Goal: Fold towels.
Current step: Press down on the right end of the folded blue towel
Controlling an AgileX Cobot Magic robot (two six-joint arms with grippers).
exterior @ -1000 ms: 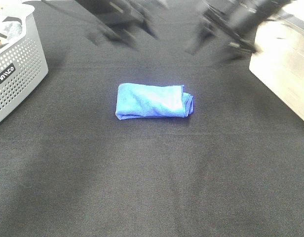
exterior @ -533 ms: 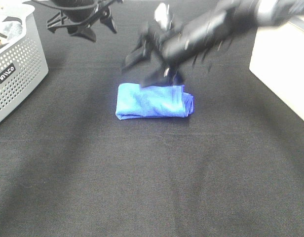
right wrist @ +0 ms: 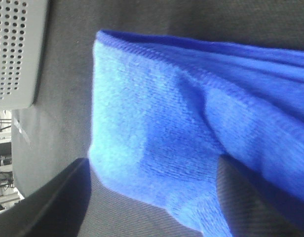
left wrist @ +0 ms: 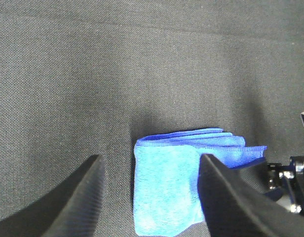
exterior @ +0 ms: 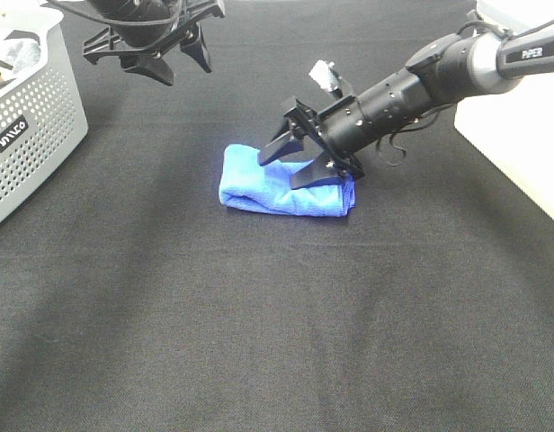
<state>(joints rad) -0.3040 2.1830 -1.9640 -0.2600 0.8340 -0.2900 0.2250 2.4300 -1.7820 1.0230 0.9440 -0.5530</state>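
The royal-blue towel (exterior: 281, 187) lies folded into a small thick rectangle on the black cloth near the middle of the table. My right gripper (exterior: 282, 171) reaches in from the right, open, with its fingers spread low over the towel's far edge and touching it. In the right wrist view the towel (right wrist: 157, 123) fills most of the picture. My left gripper (exterior: 183, 67) is open and empty, up at the back left, well apart from the towel. The left wrist view shows the towel (left wrist: 167, 187) at the lower right, seen from above.
A grey perforated basket (exterior: 30, 117) with grey cloth in it stands at the left edge; it also shows in the right wrist view (right wrist: 14, 49). A white box (exterior: 520, 135) stands at the right edge. The black cloth (exterior: 277, 333) covers the table.
My right arm has swung in from the back right and come down onto the towel, which has bunched slightly. My left arm has shifted only a little at the back left.
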